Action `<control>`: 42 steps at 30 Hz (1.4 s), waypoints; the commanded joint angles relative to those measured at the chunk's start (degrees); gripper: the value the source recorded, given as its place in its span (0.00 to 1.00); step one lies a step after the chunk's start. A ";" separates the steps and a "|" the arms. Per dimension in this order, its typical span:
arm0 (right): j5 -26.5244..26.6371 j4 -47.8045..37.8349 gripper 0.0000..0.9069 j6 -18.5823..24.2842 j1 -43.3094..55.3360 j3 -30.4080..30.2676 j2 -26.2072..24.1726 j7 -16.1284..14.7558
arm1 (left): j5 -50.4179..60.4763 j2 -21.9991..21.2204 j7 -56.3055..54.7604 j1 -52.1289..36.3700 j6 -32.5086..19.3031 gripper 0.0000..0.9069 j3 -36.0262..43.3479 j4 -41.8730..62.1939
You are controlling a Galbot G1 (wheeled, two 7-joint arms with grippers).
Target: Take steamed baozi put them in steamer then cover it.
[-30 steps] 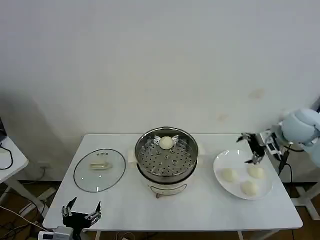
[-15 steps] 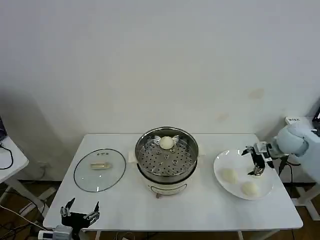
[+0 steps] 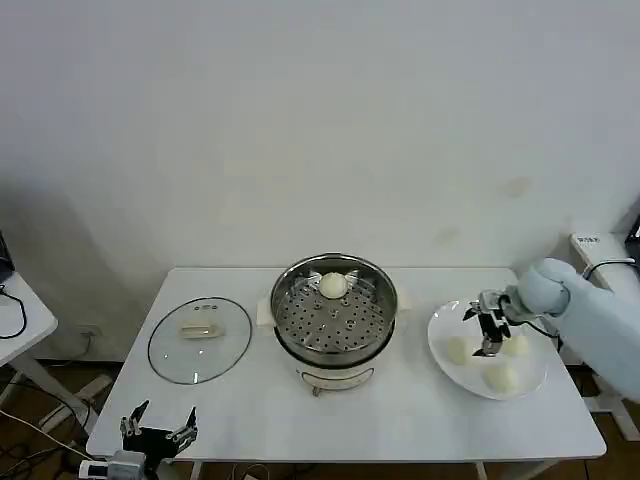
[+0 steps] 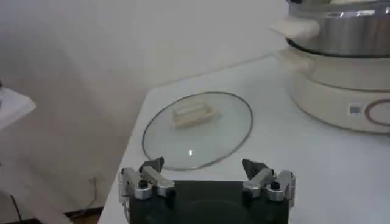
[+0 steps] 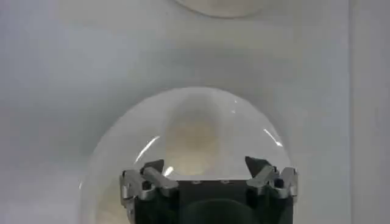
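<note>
The right gripper (image 3: 486,325) is over the white plate (image 3: 442,329) now, having come down since a second ago, when it hung higher over the plate's right part. It hovers between two of the baozi, fingers spread wide, nothing held; the right wrist view confirms it, both fingertips (image 5: 152,170) apart with a baozi on the plate's glossy surface (image 5: 116,146) below them.

Three steamed baozi lie on that plate near the desk's right edge: one (image 3: 457,350) on the side toward the steamer, one (image 3: 515,345) just beside the gripper on the outer side, and one (image 3: 500,377) toward the front edge. None has shifted since the earlier frames. The fourth baozi (image 3: 333,285) sits in the steamer (image 3: 333,318) at the desk's centre, toward the back of the perforated basket, same spot as before.

The cover (image 3: 199,339) lies flat on the desk's left half, handle up, well apart from the steamer, unmoved. The left wrist view shows it (image 4: 197,127) lying beside the steamer's cream base (image 4: 338,91).

The left gripper (image 3: 158,428) stays parked off the desk's front-left corner, fingers open and empty, barely drifted since a second ago
</note>
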 commanded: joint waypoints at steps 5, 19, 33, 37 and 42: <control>-2.15 -5.11 1.00 0.24 -0.94 0.82 4.49 0.17 | -0.05 0.11 0.08 -0.28 -0.01 1.00 -0.19 0.57; -2.76 -6.32 1.00 0.72 -1.80 0.96 4.49 0.07 | -0.11 0.16 0.18 -1.21 0.01 1.00 -0.31 1.83; -1.90 -5.99 0.97 0.94 -1.47 1.20 4.01 0.23 | -0.08 -0.01 0.11 -1.26 -0.03 1.00 -0.08 1.90; -1.81 -6.04 0.56 1.07 -1.56 1.27 4.04 0.16 | -0.09 -0.04 0.08 -1.21 -0.03 1.00 -0.13 1.93; -1.69 -6.04 0.49 1.09 -1.55 1.34 3.92 0.16 | -0.08 -0.03 0.05 -1.16 -0.04 1.00 -0.10 1.97</control>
